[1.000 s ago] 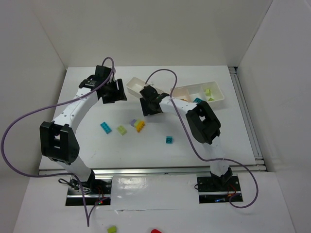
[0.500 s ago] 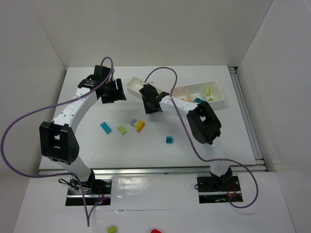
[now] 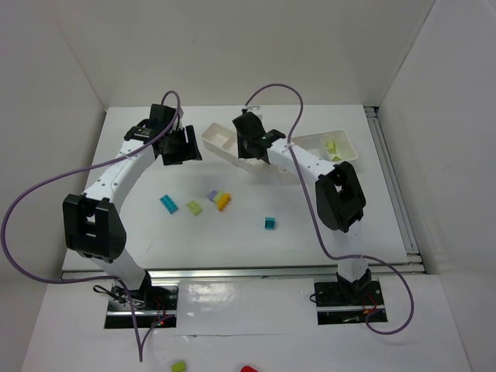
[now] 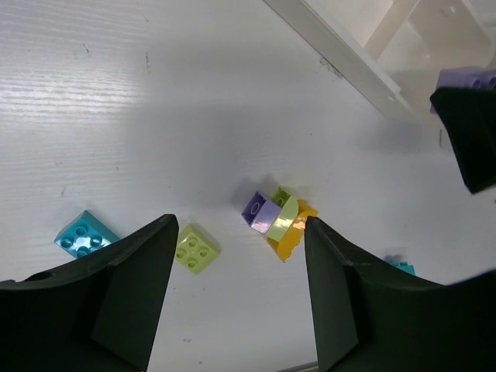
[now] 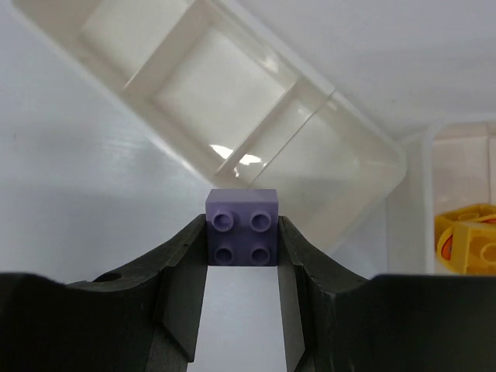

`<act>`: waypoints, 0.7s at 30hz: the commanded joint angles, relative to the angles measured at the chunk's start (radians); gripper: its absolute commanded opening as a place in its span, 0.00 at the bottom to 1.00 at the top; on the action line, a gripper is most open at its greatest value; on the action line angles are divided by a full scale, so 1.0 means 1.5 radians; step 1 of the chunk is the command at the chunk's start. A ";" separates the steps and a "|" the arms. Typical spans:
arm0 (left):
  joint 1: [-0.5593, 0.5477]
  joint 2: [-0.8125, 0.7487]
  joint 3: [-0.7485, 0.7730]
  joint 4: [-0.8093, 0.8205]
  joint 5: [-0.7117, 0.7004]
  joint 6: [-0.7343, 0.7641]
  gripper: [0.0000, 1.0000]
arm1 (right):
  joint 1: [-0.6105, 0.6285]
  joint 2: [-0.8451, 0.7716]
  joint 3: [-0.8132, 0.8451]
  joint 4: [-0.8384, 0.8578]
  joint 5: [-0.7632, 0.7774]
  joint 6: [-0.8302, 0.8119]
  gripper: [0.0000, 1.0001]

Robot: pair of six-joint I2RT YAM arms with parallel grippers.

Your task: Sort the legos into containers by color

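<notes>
My right gripper (image 3: 249, 147) (image 5: 242, 256) is shut on a lavender purple lego (image 5: 242, 227) and holds it above the near rim of the left white tray (image 3: 217, 138) (image 5: 209, 101), whose three compartments look empty. My left gripper (image 3: 184, 147) (image 4: 240, 294) is open and empty, hovering left of that tray. On the table lie a cyan lego (image 3: 168, 203) (image 4: 84, 235), a lime lego (image 3: 194, 208) (image 4: 195, 248), a purple, lime and orange cluster (image 3: 219, 199) (image 4: 277, 221) and another cyan lego (image 3: 270, 223). The right tray (image 3: 347, 159) holds lime legos (image 3: 332, 146) and yellow-orange ones (image 5: 469, 240).
White walls close in the table at the back and both sides. A metal rail (image 3: 395, 186) runs along the right edge. A lime piece (image 3: 178, 366) and a red piece (image 3: 248, 369) lie off the table in front of the arm bases.
My right gripper has moved back and slightly right with the purple lego, from the table in front of the left tray to over that tray. The left arm has not moved.
</notes>
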 commanded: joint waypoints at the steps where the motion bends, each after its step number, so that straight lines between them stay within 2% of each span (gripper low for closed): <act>1: 0.005 -0.019 0.020 0.008 0.006 0.016 0.76 | -0.027 0.043 0.058 -0.008 0.024 0.010 0.32; 5: 0.005 -0.019 0.020 0.002 0.000 0.016 0.76 | -0.041 0.093 0.107 -0.015 0.018 0.003 0.37; 6: 0.005 -0.019 0.020 0.002 0.000 0.016 0.76 | -0.041 0.102 0.120 -0.030 0.018 0.003 0.44; 7: 0.005 -0.019 0.020 0.002 0.000 0.016 0.76 | -0.047 0.102 0.137 -0.030 0.018 0.003 0.47; 14: 0.005 0.000 0.034 0.002 0.000 0.009 0.76 | -0.047 0.104 0.118 -0.030 0.018 0.009 0.49; 16: 0.005 0.008 0.053 -0.004 0.006 0.009 0.76 | -0.047 0.098 0.118 -0.030 0.012 0.009 0.54; 18: 0.005 0.032 0.066 -0.004 0.012 -0.005 0.77 | -0.047 0.098 0.112 -0.030 0.012 0.009 0.67; 21: 0.005 0.039 0.084 0.005 0.006 -0.019 0.77 | -0.047 0.098 0.112 -0.036 0.012 0.009 0.70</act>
